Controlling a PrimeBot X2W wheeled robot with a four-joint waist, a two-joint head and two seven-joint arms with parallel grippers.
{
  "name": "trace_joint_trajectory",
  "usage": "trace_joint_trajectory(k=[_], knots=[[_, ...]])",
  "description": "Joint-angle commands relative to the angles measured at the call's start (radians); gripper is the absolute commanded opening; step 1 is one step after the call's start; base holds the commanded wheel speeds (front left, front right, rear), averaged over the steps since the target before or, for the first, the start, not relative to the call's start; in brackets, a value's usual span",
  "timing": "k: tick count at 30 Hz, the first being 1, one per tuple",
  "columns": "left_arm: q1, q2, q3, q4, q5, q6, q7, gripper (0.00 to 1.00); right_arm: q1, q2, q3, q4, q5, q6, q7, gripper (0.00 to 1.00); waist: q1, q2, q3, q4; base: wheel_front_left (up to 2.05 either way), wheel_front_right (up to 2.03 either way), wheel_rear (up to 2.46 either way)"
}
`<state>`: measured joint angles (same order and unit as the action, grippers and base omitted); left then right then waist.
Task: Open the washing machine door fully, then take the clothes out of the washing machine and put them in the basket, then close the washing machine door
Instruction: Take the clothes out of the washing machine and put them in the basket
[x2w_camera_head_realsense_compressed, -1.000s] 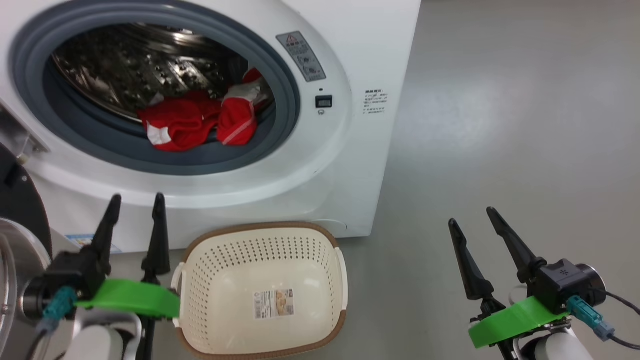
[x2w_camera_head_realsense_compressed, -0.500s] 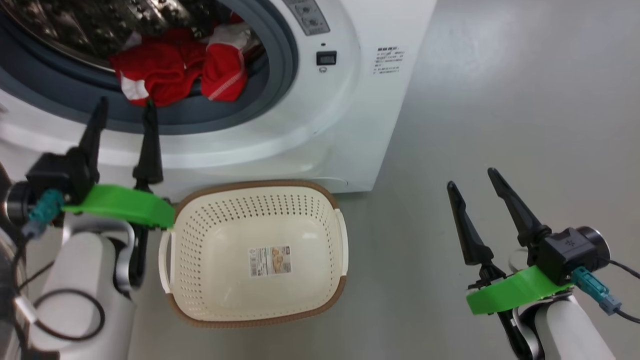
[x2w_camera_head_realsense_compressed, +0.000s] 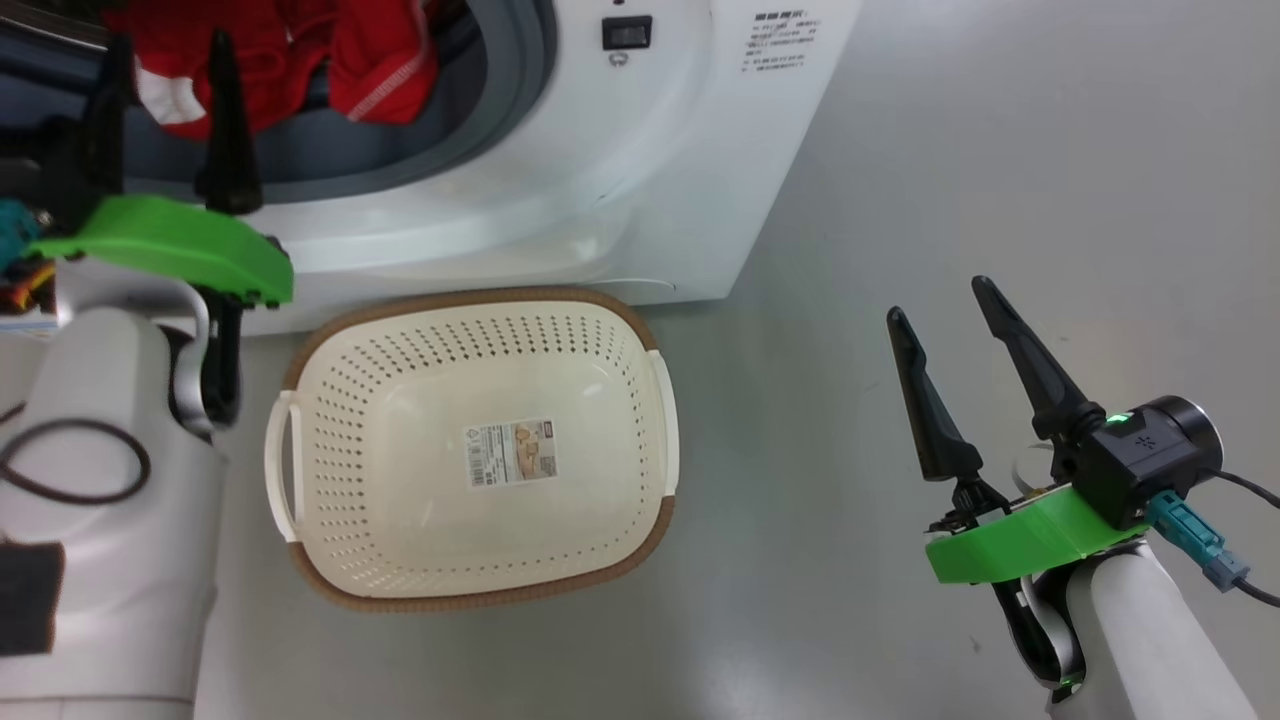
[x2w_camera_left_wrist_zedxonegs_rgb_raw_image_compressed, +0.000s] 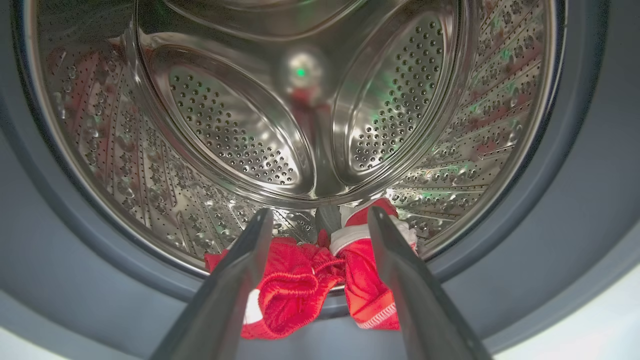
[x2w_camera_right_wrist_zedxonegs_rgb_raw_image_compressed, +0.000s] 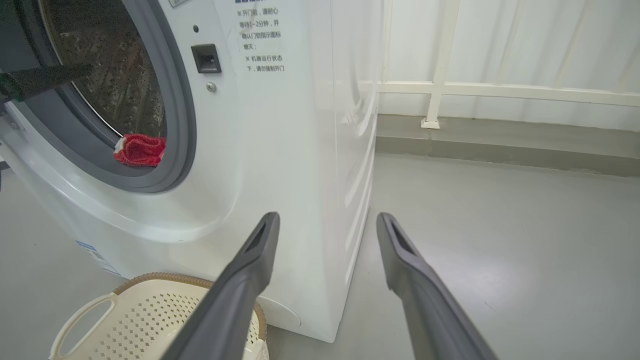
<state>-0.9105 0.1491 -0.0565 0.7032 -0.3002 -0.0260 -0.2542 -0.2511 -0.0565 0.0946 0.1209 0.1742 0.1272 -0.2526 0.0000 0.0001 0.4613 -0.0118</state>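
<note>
The white washing machine (x2w_camera_head_realsense_compressed: 640, 150) stands with its mouth uncovered; the washing machine door is out of view. Red clothes (x2w_camera_head_realsense_compressed: 290, 50) with white trim lie heaped on the front lip of the steel drum (x2w_camera_left_wrist_zedxonegs_rgb_raw_image_compressed: 310, 125), spilling onto the grey gasket. My left gripper (x2w_camera_head_realsense_compressed: 170, 45) is open in front of the mouth, its fingers straddling the clothes (x2w_camera_left_wrist_zedxonegs_rgb_raw_image_compressed: 295, 295) in the left wrist view without touching them. The cream basket (x2w_camera_head_realsense_compressed: 450, 297) sits empty on the floor below the machine. My right gripper (x2w_camera_head_realsense_compressed: 937, 300) hangs open over bare floor to the right, holding nothing.
Grey floor (x2w_camera_head_realsense_compressed: 1000, 150) spreads to the right of the machine. In the right wrist view a white railing (x2w_camera_right_wrist_zedxonegs_rgb_raw_image_compressed: 500, 90) with pale curtains behind it runs along the far wall. The basket (x2w_camera_right_wrist_zedxonegs_rgb_raw_image_compressed: 150, 310) stands close against the washer's front.
The head camera has tilted down. My left gripper has moved toward the drum opening, to in front of the clothes. The right gripper has shifted a little and come lower.
</note>
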Motion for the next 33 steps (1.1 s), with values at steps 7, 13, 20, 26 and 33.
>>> trace_joint_trajectory(k=[7, 13, 20, 26, 33], knots=[[-0.156, 0.053, 0.047, 0.138, -0.025, -0.013, -0.003, 1.0, -0.038, 0.002, 0.03, -0.033, -0.017, 0.003, -0.009, 1.0, 0.0, -0.0001, 0.08, -0.036, 0.0, 0.0, 0.0], [-0.257, 0.091, 0.042, 0.273, -0.016, 0.008, 0.03, 1.0, -0.066, 0.004, 0.046, -0.034, -0.01, 0.003, -0.009, 1.0, 0.0, -0.0001, 0.118, -0.066, 0.0, 0.0, 0.0], [-0.322, 0.116, 0.032, 0.387, -0.01, 0.035, 0.095, 1.0, -0.074, 0.005, 0.037, -0.039, -0.003, 0.003, -0.009, 1.0, 0.0, -0.0001, 0.133, -0.084, 0.0, 0.0, 0.0], [-0.359, 0.138, 0.011, 0.457, 0.004, 0.057, 0.143, 1.0, -0.076, 0.006, 0.043, -0.042, 0.012, 0.003, -0.009, 1.0, 0.0, -0.0001, 0.136, -0.095, 0.0, 0.0, 0.0], [-0.394, 0.174, -0.035, 0.521, 0.043, 0.092, 0.218, 1.0, -0.082, 0.006, 0.058, -0.042, 0.033, 0.003, -0.009, 1.0, 0.0, -0.0001, 0.146, -0.11, 0.0, 0.0, 0.0]])
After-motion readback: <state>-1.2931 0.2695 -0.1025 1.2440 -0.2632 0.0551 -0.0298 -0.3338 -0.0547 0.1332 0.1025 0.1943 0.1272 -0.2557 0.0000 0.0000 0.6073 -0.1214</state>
